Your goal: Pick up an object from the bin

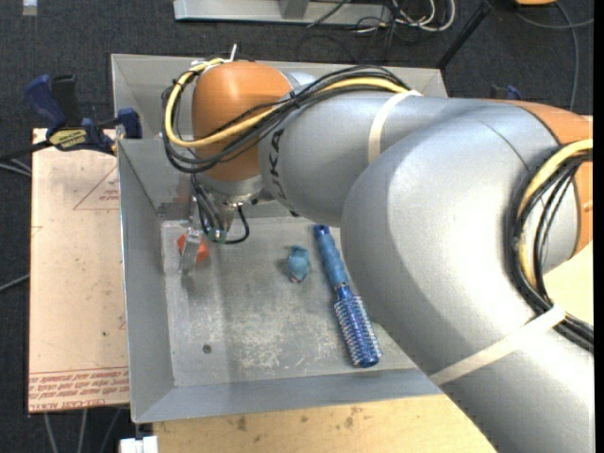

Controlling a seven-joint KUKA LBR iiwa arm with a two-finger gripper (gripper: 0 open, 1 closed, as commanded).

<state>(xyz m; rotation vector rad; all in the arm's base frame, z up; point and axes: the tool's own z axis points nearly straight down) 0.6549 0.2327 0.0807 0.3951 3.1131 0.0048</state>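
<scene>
In the camera view we count four loose things on the floor of the grey bin [146,300]: one blue hairbrush [343,298], one small teal lump [297,264], one small orange-red piece [189,244] and one dark speck [207,349] (too small for us to name).

The arm [425,206] comes in from 3 o'clock and covers much of the bin's right and far side. Its orange wrist cover [231,111], looped with black and yellow cables [175,125], sits toward 11 o'clock. Below the cover the gripper [198,243] hangs low over the floor at about 9 to 10 o'clock from the floor's middle, close to the left wall.

The orange-red piece lies right at the gripper's tip, with a pale bit just below it. We cannot tell whether it is gripped or only lying beside the tip, nor how far the gripper is open. The piece shows too little for us to give its long axis or which way it points.

The hairbrush lies flat at about 3 o'clock from the middle, its long axis running from roughly 11 o'clock to 5 o'clock, smooth handle at the far end and bristled head at the near end. The teal lump sits just beside the handle, on its 9 o'clock side and well apart from the gripper. The speck lies alone toward 8 o'clock.
</scene>
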